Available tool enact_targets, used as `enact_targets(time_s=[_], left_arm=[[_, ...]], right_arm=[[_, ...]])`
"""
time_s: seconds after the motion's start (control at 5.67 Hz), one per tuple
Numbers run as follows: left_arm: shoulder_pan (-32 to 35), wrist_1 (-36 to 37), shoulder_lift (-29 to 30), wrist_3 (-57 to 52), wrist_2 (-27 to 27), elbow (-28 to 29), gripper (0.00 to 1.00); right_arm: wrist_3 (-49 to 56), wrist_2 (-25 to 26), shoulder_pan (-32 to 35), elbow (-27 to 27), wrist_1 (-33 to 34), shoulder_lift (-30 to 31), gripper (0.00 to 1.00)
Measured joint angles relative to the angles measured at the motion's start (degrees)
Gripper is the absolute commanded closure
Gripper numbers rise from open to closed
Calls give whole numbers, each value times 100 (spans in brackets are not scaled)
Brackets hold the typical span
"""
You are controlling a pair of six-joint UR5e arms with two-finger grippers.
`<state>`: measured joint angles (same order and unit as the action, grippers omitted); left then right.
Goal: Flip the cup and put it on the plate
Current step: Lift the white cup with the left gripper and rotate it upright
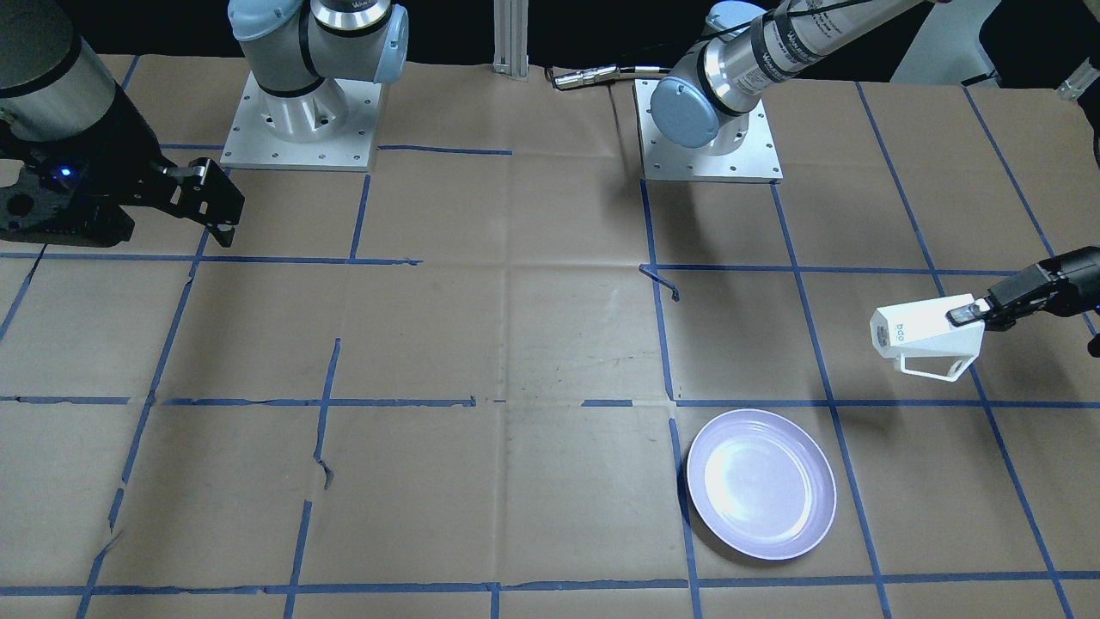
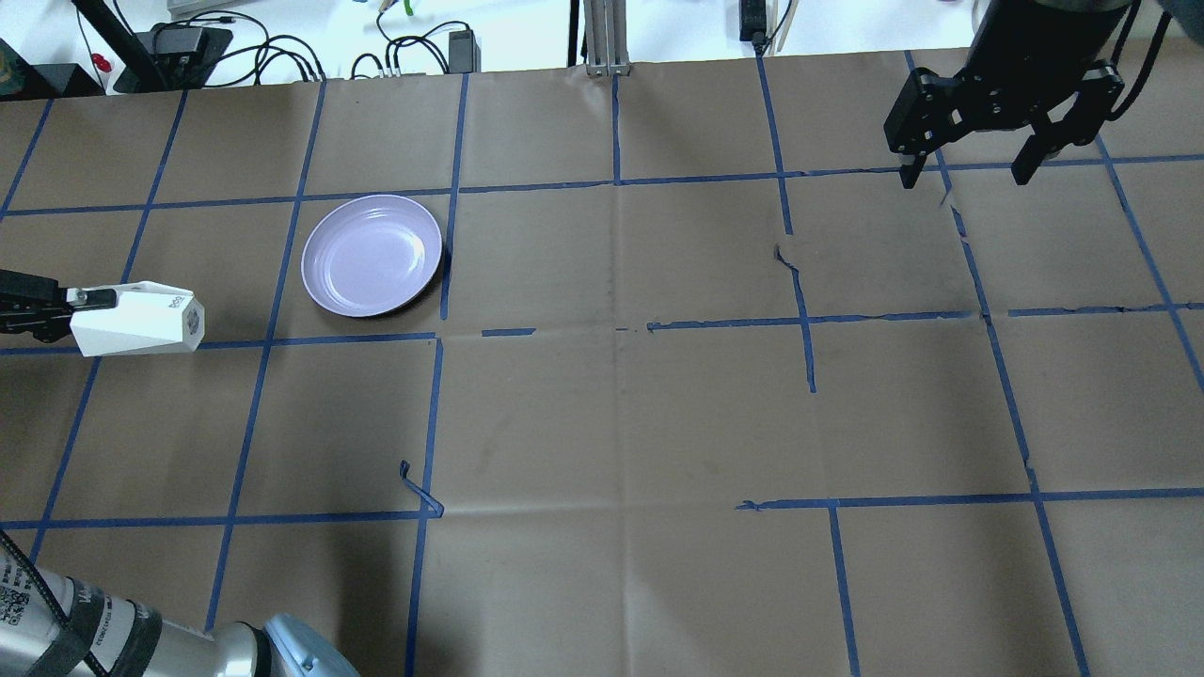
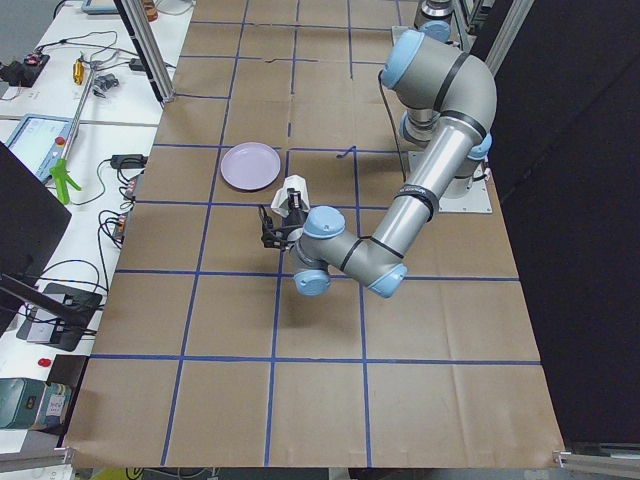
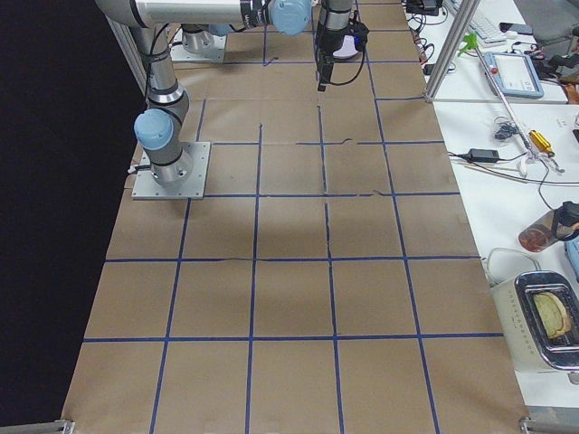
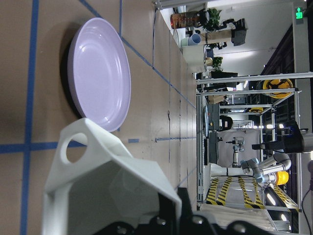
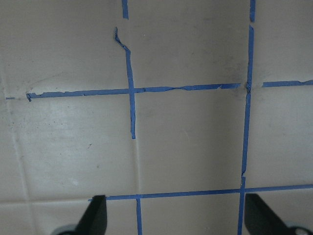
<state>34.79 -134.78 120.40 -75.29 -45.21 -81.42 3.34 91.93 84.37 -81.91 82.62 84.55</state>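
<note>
The white faceted cup (image 1: pixel 924 334) is held in the air on its side, handle down, by my left gripper (image 1: pixel 971 311), which is shut on its rim. The cup also shows in the overhead view (image 2: pixel 136 320), the left side view (image 3: pixel 293 194) and the left wrist view (image 5: pixel 105 181). The lavender plate (image 1: pixel 761 483) lies flat on the table, a short way from the cup; it also shows in the overhead view (image 2: pixel 372 255) and the left wrist view (image 5: pixel 100 73). My right gripper (image 2: pixel 969 155) is open and empty, high over the right side of the table.
Brown paper with a blue tape grid (image 2: pixel 616 324) covers the table. The two arm bases (image 1: pixel 301 120) (image 1: pixel 709 129) stand at the robot's edge. Cables and equipment (image 2: pixel 282 42) lie beyond the far table edge.
</note>
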Motion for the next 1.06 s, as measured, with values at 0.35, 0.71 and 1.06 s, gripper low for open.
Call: enact_targets(time_s=[0.35,0.71,1.06], left_arm=[[157,-162,-497,933,4,206,100],[1176,1675,-953,3358,-279,221,100],[2807,3981,-1243,5811,-1711,221,100]], right_arm=[[0,0,0,0,0,0,0],[0,0,0,0,0,1,0],[0,0,0,0,0,1,0]])
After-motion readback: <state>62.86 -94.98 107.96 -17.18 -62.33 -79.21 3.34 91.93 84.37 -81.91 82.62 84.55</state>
